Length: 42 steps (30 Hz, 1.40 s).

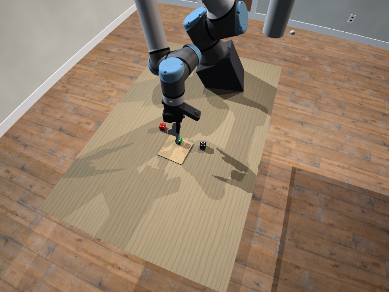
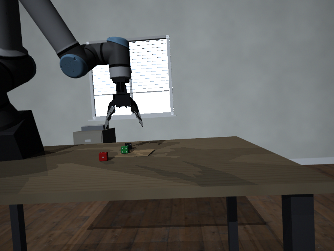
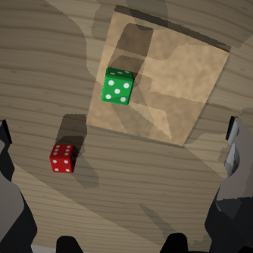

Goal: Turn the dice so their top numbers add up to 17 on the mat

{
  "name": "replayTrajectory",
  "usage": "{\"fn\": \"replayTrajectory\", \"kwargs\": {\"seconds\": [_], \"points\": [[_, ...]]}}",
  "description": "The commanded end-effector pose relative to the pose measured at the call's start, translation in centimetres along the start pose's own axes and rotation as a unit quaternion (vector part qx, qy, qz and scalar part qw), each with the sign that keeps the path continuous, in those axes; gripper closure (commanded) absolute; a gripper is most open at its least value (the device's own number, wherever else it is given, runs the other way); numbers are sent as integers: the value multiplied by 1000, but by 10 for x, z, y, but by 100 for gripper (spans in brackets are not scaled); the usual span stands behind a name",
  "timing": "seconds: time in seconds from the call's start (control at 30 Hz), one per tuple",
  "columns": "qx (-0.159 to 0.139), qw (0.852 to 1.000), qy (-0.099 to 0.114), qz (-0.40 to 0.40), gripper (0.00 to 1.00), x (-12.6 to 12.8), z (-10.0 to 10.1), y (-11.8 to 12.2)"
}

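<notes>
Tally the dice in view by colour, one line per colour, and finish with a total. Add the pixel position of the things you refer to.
Red die (image 1: 162,126) (image 2: 103,156) (image 3: 63,158): 1
Green die (image 1: 180,140) (image 2: 124,149) (image 3: 117,88): 1
Black die (image 1: 203,145) (image 2: 128,145): 1
Total: 3

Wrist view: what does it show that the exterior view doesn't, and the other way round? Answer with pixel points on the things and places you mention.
Only wrist: a clearly readable five-dot face on the green dotted die (image 1: 180,139) (image 2: 124,149) (image 3: 117,91).
Only exterior: the black dotted die (image 1: 203,145) (image 2: 129,145) and a bright window with slatted blinds (image 2: 149,67).
Both: the green die on the square tan mat (image 1: 174,154) (image 2: 143,153) (image 3: 182,83), the red dotted die (image 1: 162,126) (image 2: 103,156) (image 3: 62,159) off it, and the open end effector (image 1: 174,136) (image 2: 123,126) (image 3: 119,119).
</notes>
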<state>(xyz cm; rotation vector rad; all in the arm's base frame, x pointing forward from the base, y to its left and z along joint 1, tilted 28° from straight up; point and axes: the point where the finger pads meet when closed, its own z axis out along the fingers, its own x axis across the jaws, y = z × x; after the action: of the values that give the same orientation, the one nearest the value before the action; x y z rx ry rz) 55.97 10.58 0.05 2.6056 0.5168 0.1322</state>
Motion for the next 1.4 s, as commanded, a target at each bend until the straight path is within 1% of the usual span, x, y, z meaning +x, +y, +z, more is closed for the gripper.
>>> {"fn": "replayTrajectory", "kwargs": {"seconds": [0.0,0.07,0.13,0.2,0.23,0.3,0.33,0.37,0.47,0.57,0.6,0.63,0.67,0.73,0.77,0.8,0.83,0.9,0.93,0.97,1.07,1.17,1.2,1.23,1.3,1.33,1.37], "points": [[1,998,2,-68,0,1,0,-10],[1,994,2,-109,0,2,0,-16],[1,991,2,-131,0,2,1,-19],[1,985,2,-172,0,3,1,-25],[1,984,2,-177,0,3,1,-26],[1,976,2,-218,0,3,1,-32],[1,974,2,-225,0,3,1,-33],[1,969,2,-249,0,3,1,-37],[1,968,2,-250,0,3,1,-37],[1,947,2,-321,0,4,2,-47],[1,946,2,-324,0,4,2,-48],[1,937,2,-349,0,4,2,-51],[1,937,2,-349,0,4,2,-51],[1,920,2,-391,0,5,2,-58],[1,918,2,-398,0,5,2,-59],[1,908,2,-419,0,5,3,-62],[1,907,2,-421,0,5,3,-62],[1,887,2,-461,0,5,3,-68],[1,884,2,-467,0,5,3,-69],[0,873,2,-488,0,6,3,-72],[0,872,2,-489,0,6,3,-72],[0,836,2,-549,0,6,4,-82],[0,827,2,-563,0,7,4,-84],[0,823,2,-568,0,7,4,-85],[0,799,1,-601,0,7,4,-90],[0,799,1,-601,0,7,4,-90],[0,787,1,-617,0,7,4,-93]]}}
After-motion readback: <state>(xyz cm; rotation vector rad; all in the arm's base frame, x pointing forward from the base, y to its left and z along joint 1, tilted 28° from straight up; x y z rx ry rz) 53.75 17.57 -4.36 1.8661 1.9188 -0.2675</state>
